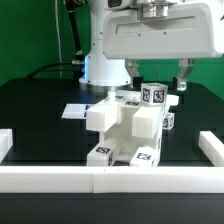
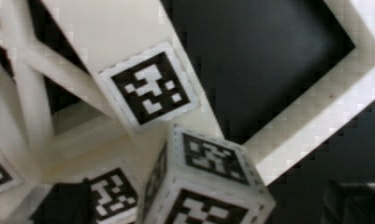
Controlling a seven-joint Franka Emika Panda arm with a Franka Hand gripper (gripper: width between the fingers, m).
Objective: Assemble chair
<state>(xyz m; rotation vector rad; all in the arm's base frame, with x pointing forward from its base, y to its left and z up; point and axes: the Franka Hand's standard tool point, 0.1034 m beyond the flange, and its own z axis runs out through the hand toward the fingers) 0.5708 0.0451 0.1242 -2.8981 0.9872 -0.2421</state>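
The partly built white chair (image 1: 122, 128) stands mid-table on the black surface, chunky blocks joined, with tags on several faces. A small tagged white post (image 1: 155, 93) rises at its top on the exterior view's right. My gripper (image 1: 157, 78) hangs just above that post, open, one dark finger on each side and neither touching it. The wrist view is a close-up of the post's tagged end (image 2: 205, 182) and a tagged white slat (image 2: 148, 90) of the chair. My fingertips show there at the bottom left and right.
A low white border rail (image 1: 110, 181) runs along the front, with short side pieces on the exterior view's left (image 1: 5, 141) and right (image 1: 210, 146). The marker board (image 1: 75, 110) lies flat behind the chair. The robot's white base (image 1: 105, 68) stands at the back.
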